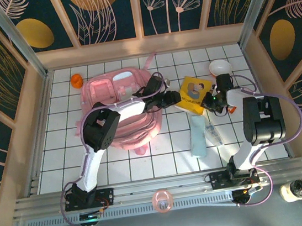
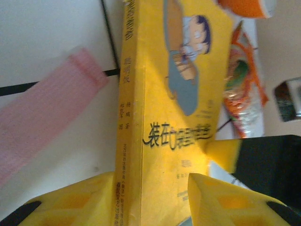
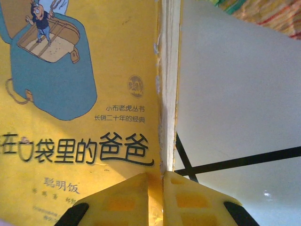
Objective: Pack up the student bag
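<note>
The student bag (image 1: 118,109), a pale pink backpack, lies flat left of centre. Just right of it a yellow picture book (image 1: 194,93) is between both arms. My left gripper (image 1: 170,98) is opening at the book's spine end; in the left wrist view the yellow fingers (image 2: 70,203) sit either side of the book (image 2: 160,117). My right gripper (image 1: 213,101) is at the opposite edge. In the right wrist view it (image 3: 162,178) is shut on the page edge of the book (image 3: 94,117). A pink strap (image 2: 47,125) lies on the white tiles.
An orange object (image 1: 76,80) lies at the back left and a white bowl (image 1: 220,67) at the back right. A pale blue pouch (image 1: 198,135) and a clear item (image 1: 215,135) lie near the right arm. A snack packet (image 2: 244,89) lies beyond the book. A pink ring (image 1: 162,200) sits on the front rail.
</note>
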